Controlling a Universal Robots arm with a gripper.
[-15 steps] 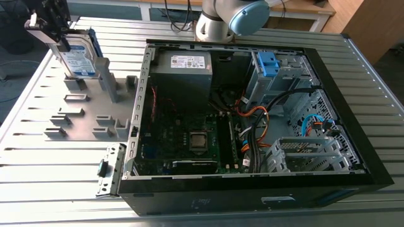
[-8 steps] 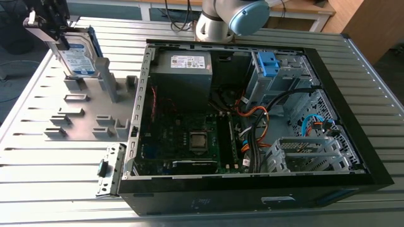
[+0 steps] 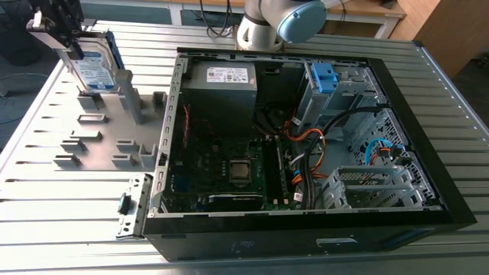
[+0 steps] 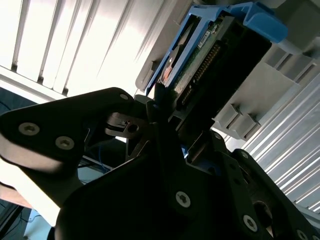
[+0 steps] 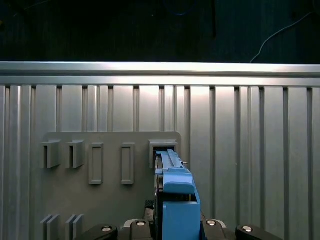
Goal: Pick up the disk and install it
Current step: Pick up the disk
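The disk [image 3: 95,66] stands on edge at the exterior view's upper left, showing its white-and-blue label and blue bracket. Its lower end is at a slot block of the grey holder plate [image 3: 107,137]; I cannot tell whether it still rests in the slot. My gripper [image 3: 67,43] is at the disk's upper end, shut on it. In the second wrist view the dark fingers [image 4: 165,107] clamp the disk [image 4: 210,55] at its connector end. In the first wrist view the disk's blue bracket edge [image 5: 172,185] runs from my gripper [image 5: 177,225] to a slot in the plate [image 5: 100,200].
An open black computer case [image 3: 176,172] lies to the exterior view's right of the plate, with a grey power supply box [image 3: 221,86], a motherboard, cables and a drive bay carrying a light-blue clip [image 3: 324,77]. The arm's base [image 3: 271,23] stands behind it. All rests on a slatted metal table [image 3: 46,195].
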